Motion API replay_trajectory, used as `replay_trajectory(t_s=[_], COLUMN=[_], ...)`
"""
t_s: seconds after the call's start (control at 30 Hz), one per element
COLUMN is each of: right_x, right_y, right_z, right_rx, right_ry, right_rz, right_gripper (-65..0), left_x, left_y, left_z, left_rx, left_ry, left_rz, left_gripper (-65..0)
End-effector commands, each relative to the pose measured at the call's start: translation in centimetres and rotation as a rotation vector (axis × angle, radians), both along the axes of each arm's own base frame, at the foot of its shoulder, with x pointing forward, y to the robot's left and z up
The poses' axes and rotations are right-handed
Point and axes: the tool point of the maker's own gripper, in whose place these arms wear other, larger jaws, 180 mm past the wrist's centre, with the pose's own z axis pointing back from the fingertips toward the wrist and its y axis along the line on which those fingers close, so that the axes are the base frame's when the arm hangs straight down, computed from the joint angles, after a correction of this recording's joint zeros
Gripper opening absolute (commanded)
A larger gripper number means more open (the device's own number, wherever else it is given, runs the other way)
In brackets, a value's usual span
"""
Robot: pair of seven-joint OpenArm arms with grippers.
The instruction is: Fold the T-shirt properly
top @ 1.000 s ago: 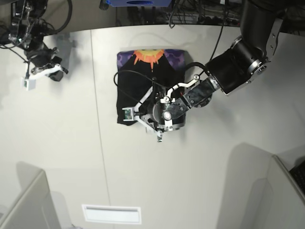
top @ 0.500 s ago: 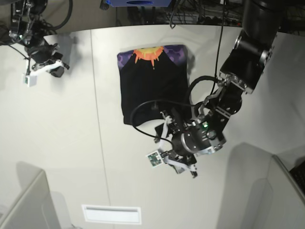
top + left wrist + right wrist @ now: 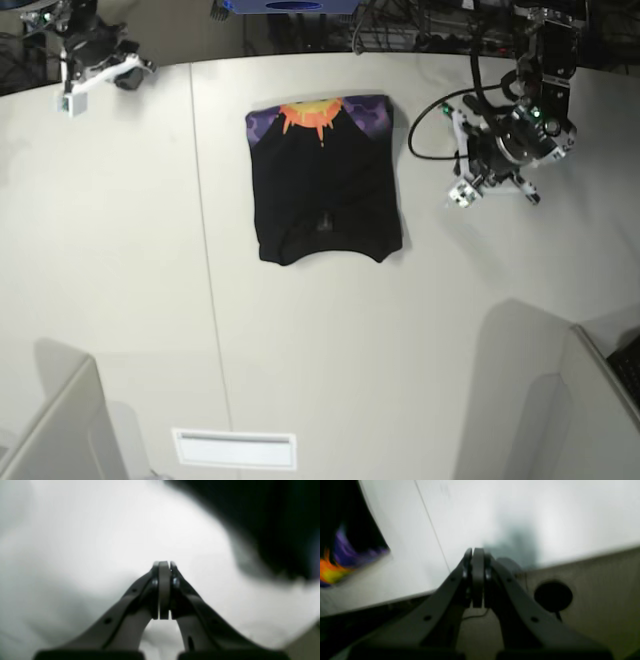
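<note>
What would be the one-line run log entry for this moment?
T-shirt: folded, flat on table, print at far edge | left pincer: shut, empty, beside shirt | right pincer: shut, empty, at table corner

No legible text, seemingly.

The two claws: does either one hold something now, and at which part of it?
Nothing is held. The left claw and the right claw are both shut on nothing, away from the T-shirt, which lies folded on the table.
</note>
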Motion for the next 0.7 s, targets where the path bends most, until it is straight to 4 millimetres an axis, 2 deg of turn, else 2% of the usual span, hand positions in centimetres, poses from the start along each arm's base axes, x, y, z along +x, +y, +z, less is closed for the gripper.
replay_trajectory(t_s=[0.0,0.13,0.23,0.4,0.5,0.57,0.67], right_x=[-0.4,-3.6,-6.6,-12.0,-15.5,-17.6,-20.4], right_y=[-0.4,0.4,2.5,5.2,6.4,6.7,7.5], right_z=[0.4,-0.4,-1.2,-2.6,-5.8,-8.7,-12.3], right_rx=[-0.016,0.002,0.05,0.085,0.037,-0.008,-0.032], right_ry=[-0.003,0.084,0.165,0.316,0.435,0.518,0.629], right_rz=[0.012,0.028,0.063,0.164,0.312,0.406,0.523], right_gripper=[-65.0,-65.0,-65.0,-65.0,-65.0,-65.0,-65.0], left_x=[-1.1,-7.3,-11.6,-18.8,-22.1,-24.3,-25.5], left_y=[-0.4,-2.3,-3.2,-2.3,-1.3,0.1,0.5], left_z=[-0.1,-2.0,-2.7,-4.0,-5.7,-7.5,-10.7], left_rx=[-0.023,-0.171,-0.259,-0.241,-0.212,-0.182,-0.176], left_ry=[0.0,0.043,0.073,0.225,0.32,0.389,0.451], left_rz=[-0.021,0.007,0.063,0.129,0.178,0.223,0.305], left_gripper=[-65.0,-65.0,-65.0,-65.0,-65.0,-65.0,-65.0])
